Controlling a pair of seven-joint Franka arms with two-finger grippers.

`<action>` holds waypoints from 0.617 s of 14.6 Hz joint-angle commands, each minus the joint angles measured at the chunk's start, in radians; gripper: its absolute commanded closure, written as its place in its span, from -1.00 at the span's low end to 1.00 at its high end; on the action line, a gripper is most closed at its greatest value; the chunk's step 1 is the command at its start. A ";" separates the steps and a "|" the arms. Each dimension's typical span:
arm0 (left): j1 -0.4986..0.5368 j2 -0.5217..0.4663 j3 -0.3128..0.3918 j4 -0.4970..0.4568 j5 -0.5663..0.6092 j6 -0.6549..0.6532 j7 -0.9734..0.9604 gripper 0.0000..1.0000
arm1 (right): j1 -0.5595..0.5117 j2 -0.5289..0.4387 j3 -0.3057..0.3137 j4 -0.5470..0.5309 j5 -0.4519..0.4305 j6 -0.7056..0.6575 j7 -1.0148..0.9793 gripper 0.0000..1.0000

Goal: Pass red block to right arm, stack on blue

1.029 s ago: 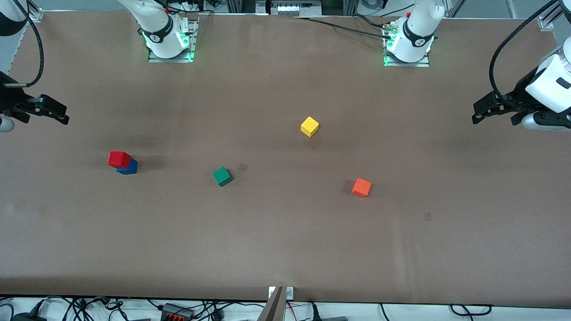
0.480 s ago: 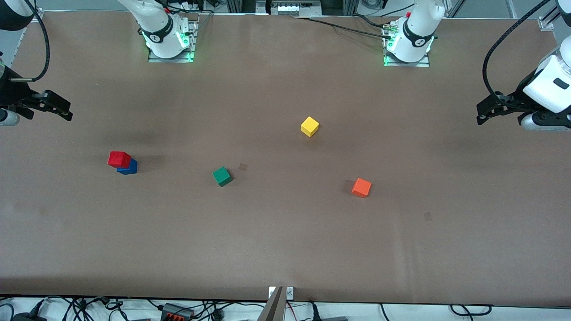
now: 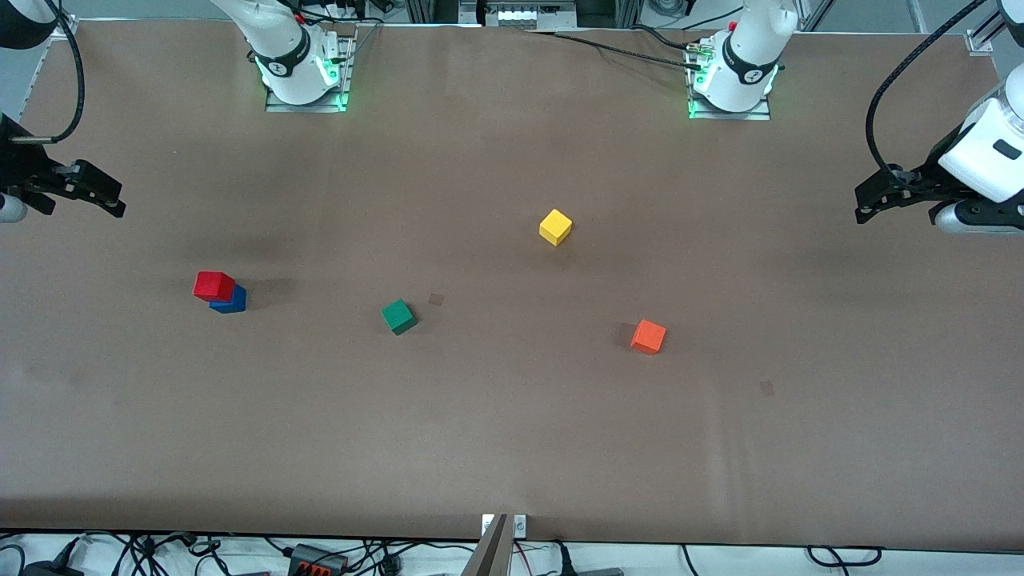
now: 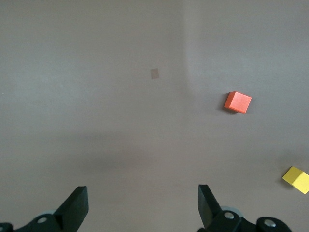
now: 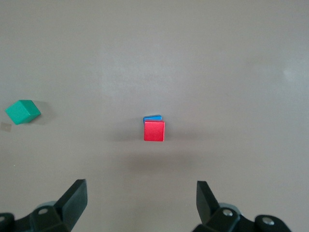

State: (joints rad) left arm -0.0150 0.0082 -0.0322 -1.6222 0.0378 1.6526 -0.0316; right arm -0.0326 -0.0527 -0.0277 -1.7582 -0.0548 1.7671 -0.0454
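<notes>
The red block (image 3: 214, 285) sits on top of the blue block (image 3: 232, 302) on the table toward the right arm's end. In the right wrist view the red block (image 5: 154, 130) covers most of the blue block (image 5: 152, 118). My right gripper (image 3: 112, 203) is open and empty, up in the air over the table's edge at the right arm's end; its open fingers show in the right wrist view (image 5: 140, 200). My left gripper (image 3: 866, 210) is open and empty over the left arm's end of the table; it also shows in the left wrist view (image 4: 142, 203).
A green cube (image 3: 398, 316), a yellow cube (image 3: 555, 226) and an orange cube (image 3: 648, 336) lie about the table's middle. The orange cube (image 4: 237, 102) and yellow cube (image 4: 296, 179) show in the left wrist view, the green cube (image 5: 22, 111) in the right wrist view.
Both grippers have stayed about where they were. The red block stays on the blue block.
</notes>
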 commanded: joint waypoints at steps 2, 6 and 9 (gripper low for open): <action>0.001 0.015 -0.003 0.035 0.008 -0.020 0.006 -1.00 | 0.002 -0.015 0.006 -0.001 -0.003 0.003 0.005 -1.00; 0.001 0.016 -0.005 0.033 0.007 -0.014 0.006 -1.00 | -0.001 -0.012 0.006 0.003 0.003 -0.027 0.001 -1.00; 0.001 0.016 -0.005 0.033 0.005 -0.014 0.004 -1.00 | 0.000 -0.013 0.009 0.003 0.009 -0.061 -0.021 -1.00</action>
State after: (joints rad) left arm -0.0150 0.0082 -0.0323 -1.6221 0.0378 1.6526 -0.0316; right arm -0.0316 -0.0542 -0.0262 -1.7545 -0.0539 1.7328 -0.0528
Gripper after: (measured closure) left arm 0.000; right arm 0.000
